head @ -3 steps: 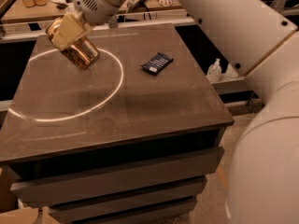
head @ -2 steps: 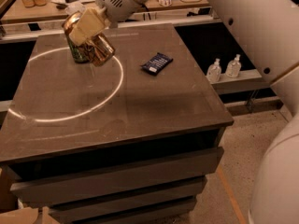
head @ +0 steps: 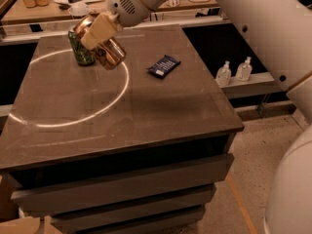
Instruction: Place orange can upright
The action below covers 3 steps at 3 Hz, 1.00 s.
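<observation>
**Orange can [head: 113, 55] held at a slant beside the green can [head: 80, 51]**

Orange can and green can are close together at the far part of the dark worktop [head: 161, 112]. The green can stands upright. The orange can is just beside it, on the side facing the blue packet [head: 164, 66], and overlaps it in the camera view, so I cannot tell whether the two touch. The orange can is tilted: its silver top leans over and above the green can, and its base points down and away from the green can. That base hangs clear above the worktop.

The hand [head: 100, 30] is clenched on the orange can, with its tan fingers [head: 96, 33] across the can's middle. It sits just above the green can and slightly to the packet's side. The white arm [head: 273, 26] reaches it from beyond the packet, passing high over the worktop.

A thin ring of light [head: 127, 79] lies on the worktop; the green can stands just inside its far edge, and the orange can's base is just inside it. The blue packet lies flat outside the ring, well apart from the green can. Farther off past the packet, beyond the worktop's edge, two pale bottles [head: 234, 72] stand side by side on a low shelf [head: 258, 82].
</observation>
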Motion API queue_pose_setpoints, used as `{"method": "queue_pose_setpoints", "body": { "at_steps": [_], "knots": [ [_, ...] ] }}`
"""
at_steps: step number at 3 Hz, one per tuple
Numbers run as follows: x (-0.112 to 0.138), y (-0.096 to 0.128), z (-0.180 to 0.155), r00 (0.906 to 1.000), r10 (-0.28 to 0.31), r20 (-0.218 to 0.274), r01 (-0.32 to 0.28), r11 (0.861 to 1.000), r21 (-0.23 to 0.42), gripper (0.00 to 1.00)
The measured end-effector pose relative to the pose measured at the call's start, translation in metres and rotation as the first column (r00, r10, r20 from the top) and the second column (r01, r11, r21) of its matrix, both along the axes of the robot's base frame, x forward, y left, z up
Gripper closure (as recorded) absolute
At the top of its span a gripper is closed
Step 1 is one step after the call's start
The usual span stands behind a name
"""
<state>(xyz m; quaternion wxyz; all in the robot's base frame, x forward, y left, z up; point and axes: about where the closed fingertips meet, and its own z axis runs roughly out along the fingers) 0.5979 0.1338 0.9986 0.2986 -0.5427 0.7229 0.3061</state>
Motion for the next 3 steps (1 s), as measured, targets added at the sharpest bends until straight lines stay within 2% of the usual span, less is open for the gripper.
{"method": "queue_pose_setpoints", "body": {
  "at_steps": [1, 2, 3],
  "knots": [
    [0.022, -0.011, -0.011, 0.9956, 0.052, 0.078, -0.055, 0.998, 0.042, 1.0],
    [0.04, -0.019, -0.021, 0.9731, 0.157, 0.169, -0.184, 0.97, 0.159, 1.0],
    [0.038, -0.017, -0.03, 0.9602, 0.215, 0.178, -0.256, 0.933, 0.254, 1.0]
  ]
}}
